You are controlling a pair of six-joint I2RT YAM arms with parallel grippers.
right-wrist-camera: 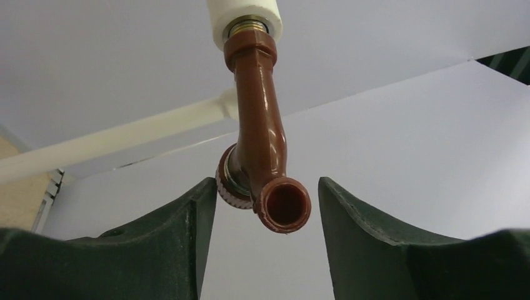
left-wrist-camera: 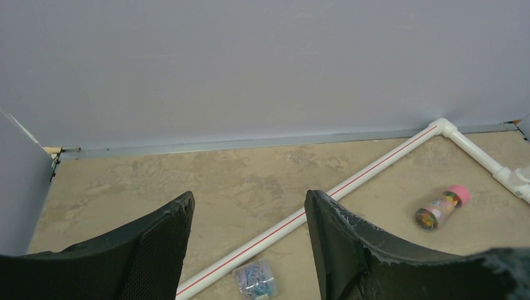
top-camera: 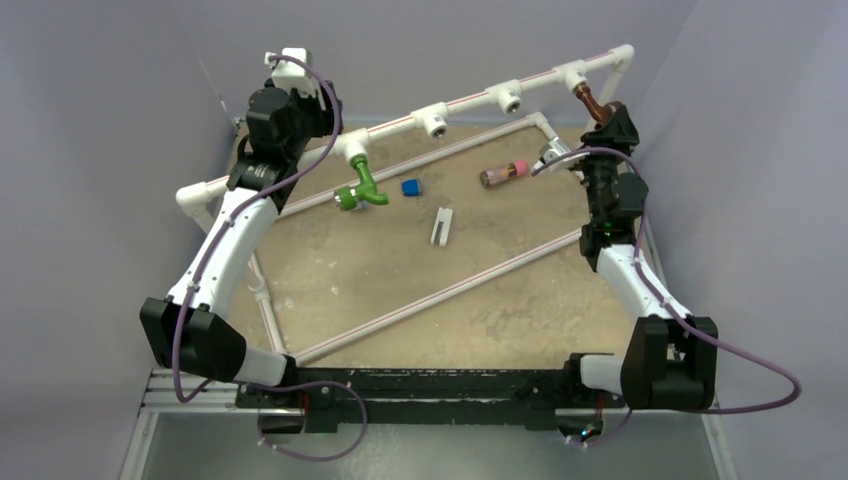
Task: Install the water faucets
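We are looking at the closing stage of the second installation, as we judge it. The reddish-brown faucet [right-wrist-camera: 259, 125] is sticking out from a white tee fitting [right-wrist-camera: 245, 15] on the raised pipe rail [top-camera: 470, 100], above the far right corner of the tabletop [top-camera: 420, 300]. The right hand [right-wrist-camera: 265, 182] is sitting in front of it, released, with its fingers [right-wrist-camera: 181, 231] flanking the spout and the ribbed knob ring. The left finger is lying just beside that ring, and we cannot tell whether it is touching. The green faucet [top-camera: 362, 187] is sticking out from another tee on the same rail, nearer the far left corner, and looks seated. The left hand [left-wrist-camera: 249, 197] is hovering high over the far left corner, spread apart and carrying nothing. In the right wrist view a band of metal thread is showing between the brown collar and the tee, so we are reading the joint as possibly not fully home. If so, the next move is calling for the right hand to clench on the brown body and turn it in line with the fitting. Otherwise it is calling for a straight retreat backward, without brushing the spout sideways.
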